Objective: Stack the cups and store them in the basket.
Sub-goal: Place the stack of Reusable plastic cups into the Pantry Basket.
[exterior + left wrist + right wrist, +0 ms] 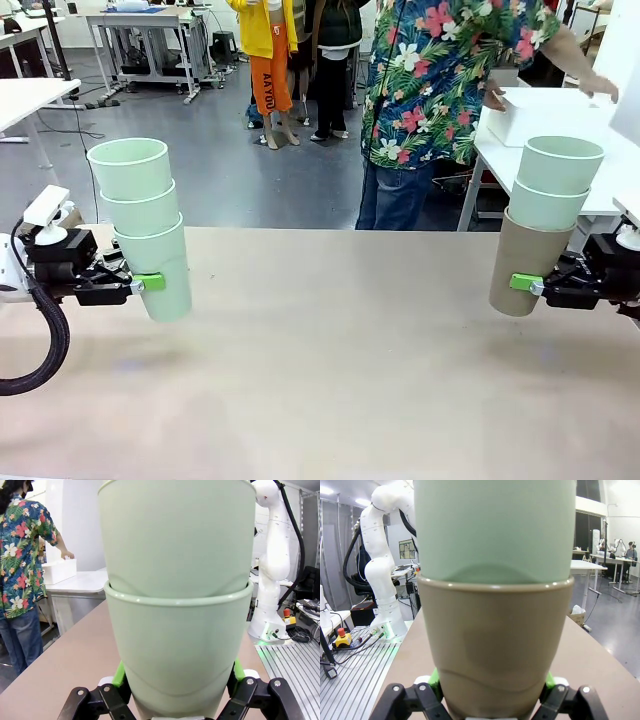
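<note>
Left gripper clamps the lowest of three stacked mint cups; right gripper clamps a tan cup nesting two more. Each far finger is hidden. The right stack partly covers the white basket.

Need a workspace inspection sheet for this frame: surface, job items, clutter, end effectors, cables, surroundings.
Surface: tan tabletop, no spills seen.
Job's things: stack of three pale mint green plastic cups, held above the tabletop; stack of two mint green cups in a tan-brown plastic cup, also held; white rectangular plastic basket on a side table, a person's hand on it.
Clutter: nothing seen.
End effectors: left end effector shut on the all-mint stack; right end effector shut on the tan-brown cup.
Cables: black hose looping at the left arm.
Surroundings: person in floral shirt beyond the far edge; workbenches behind.
</note>
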{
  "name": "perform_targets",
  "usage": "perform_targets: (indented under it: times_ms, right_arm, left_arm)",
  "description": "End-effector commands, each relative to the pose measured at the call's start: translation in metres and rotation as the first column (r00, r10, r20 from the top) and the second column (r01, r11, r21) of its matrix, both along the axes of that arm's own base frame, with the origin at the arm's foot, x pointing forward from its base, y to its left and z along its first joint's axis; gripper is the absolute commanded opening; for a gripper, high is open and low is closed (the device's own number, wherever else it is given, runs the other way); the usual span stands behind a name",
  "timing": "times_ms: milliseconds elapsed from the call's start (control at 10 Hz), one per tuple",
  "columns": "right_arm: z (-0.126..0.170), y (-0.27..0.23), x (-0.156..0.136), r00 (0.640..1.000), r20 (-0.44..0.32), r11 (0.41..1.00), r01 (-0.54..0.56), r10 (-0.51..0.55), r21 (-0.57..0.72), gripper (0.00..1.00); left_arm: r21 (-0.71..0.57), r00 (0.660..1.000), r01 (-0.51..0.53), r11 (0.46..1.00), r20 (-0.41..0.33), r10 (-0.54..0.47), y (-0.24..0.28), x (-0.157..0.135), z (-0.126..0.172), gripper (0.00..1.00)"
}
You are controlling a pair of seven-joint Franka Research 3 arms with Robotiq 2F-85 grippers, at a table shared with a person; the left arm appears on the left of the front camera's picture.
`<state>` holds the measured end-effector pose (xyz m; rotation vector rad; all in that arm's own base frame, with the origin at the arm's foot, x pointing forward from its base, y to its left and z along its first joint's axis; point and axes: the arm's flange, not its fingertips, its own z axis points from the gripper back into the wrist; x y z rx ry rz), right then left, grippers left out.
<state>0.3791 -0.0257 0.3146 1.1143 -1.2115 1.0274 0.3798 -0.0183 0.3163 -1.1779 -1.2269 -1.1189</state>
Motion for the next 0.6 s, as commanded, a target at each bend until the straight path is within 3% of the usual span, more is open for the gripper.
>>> perform_targets:
  times_ms: [0,500]
  right_arm:
    - [0.0046,0.0004,0.0012,1.0,0.009,1.0,0.009,-0.009,0.005,0.83]
    - [0.0046,0.0004,0.0012,1.0,0.009,1.0,0.009,-0.009,0.005,0.83]
  left_arm:
    - [-0.007,1.0,0.004,1.0,0.003,-0.004,-0.001,0.0001,0.0051,0.87]
    - [-0.007,1.0,0.004,1.0,0.003,-0.004,-0.001,0.0001,0.0051,0.87]
